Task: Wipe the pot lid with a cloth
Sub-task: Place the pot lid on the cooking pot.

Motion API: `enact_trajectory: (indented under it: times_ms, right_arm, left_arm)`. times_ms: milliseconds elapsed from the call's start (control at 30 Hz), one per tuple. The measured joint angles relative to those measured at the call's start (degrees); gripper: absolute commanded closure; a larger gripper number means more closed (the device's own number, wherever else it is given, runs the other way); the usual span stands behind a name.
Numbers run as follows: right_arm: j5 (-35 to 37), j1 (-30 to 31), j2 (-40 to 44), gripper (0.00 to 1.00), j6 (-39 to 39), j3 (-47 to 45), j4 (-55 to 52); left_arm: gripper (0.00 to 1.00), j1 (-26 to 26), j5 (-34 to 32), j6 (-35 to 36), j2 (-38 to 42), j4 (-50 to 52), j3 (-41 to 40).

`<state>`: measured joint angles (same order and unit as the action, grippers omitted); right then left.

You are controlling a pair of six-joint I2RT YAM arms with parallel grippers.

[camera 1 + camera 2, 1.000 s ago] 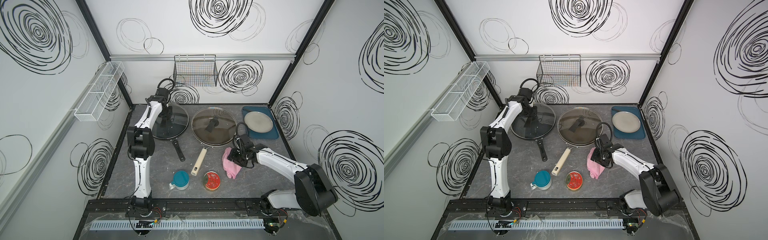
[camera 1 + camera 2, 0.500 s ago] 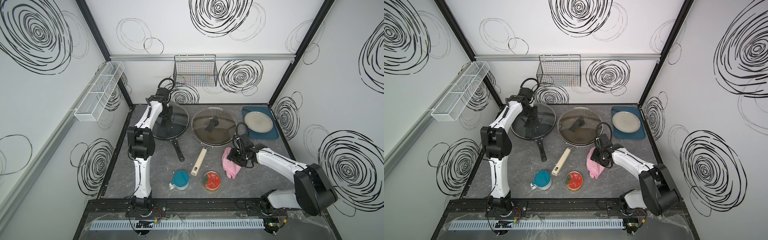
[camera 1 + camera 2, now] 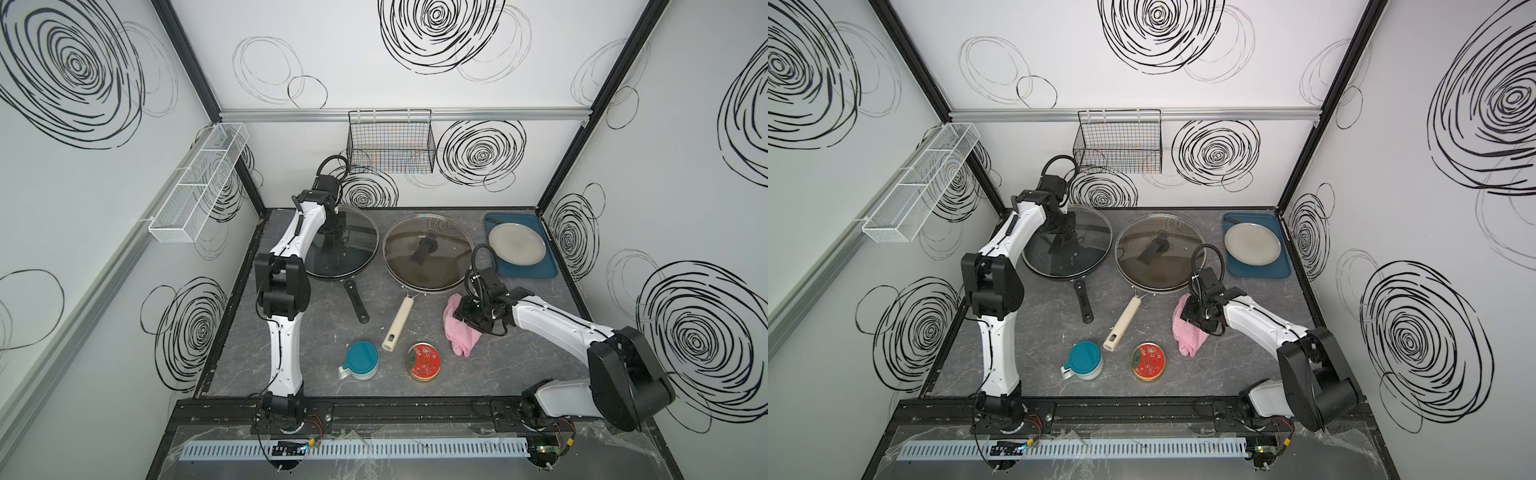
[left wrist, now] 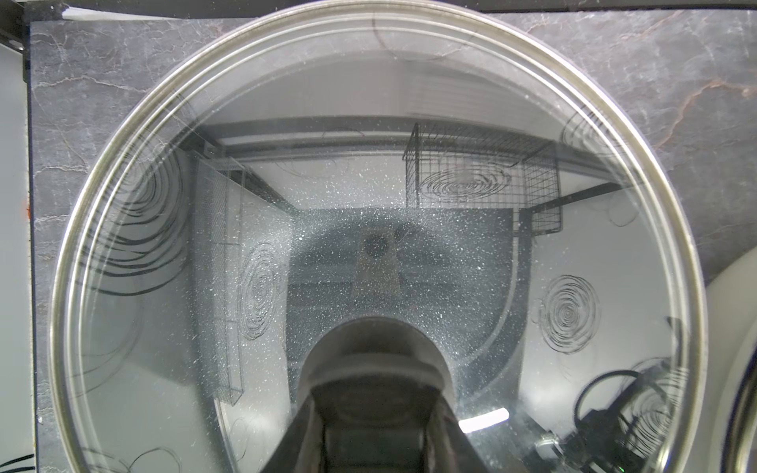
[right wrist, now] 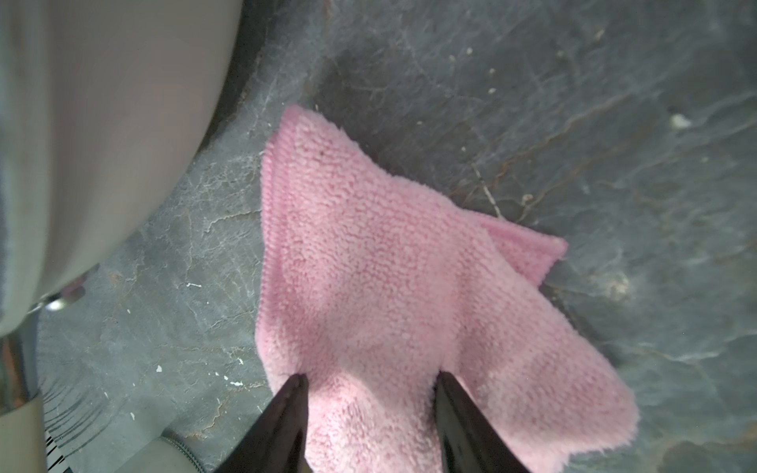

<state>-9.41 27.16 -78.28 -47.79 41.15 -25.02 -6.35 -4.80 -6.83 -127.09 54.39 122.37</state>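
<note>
The wiping itself has not begun. The cloth lies crumpled on the table, near the front rim of the second lid and well apart from the pot lid, which sits on the black pan at the back left. No part of the cloth touches either glass. Judging from this, only the first step is under way: getting hold of the cloth and steadying the lid. What is left is to raise the cloth, carry it across to the glass and rub it over the surface.

The right pincer is down on the cloth. Its jaws stand about half spread, with a ridge of pink terry caught between them, and creases run out from both tips. The cloth rests on the table, not lifted.

The left pincer is pressed together over the middle of the pot lid. It appears to clamp the lid's black handle, though the wrist view is too close and dark there to be sure. The lid looks level on the pan.
</note>
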Motion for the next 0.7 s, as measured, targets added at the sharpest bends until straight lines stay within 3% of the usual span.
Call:
enact_trajectory:
  times_ms: [100, 167, 700]
  right_arm:
    - [0.0, 0.0, 0.0, 0.47, 0.0, 0.0, 0.0]
    - [0.0, 0.0, 0.0, 0.47, 0.0, 0.0, 0.0]
    - [0.0, 0.0, 0.0, 0.47, 0.0, 0.0, 0.0]
  left_arm:
    - [0.77, 0.0, -0.1, 0.0, 0.0, 0.0, 0.0]
    - [0.71, 0.0, -0.2, 0.0, 0.0, 0.0, 0.0]
    - [0.53, -0.1, -0.5, 0.3, 0.3, -1.0, 0.0]
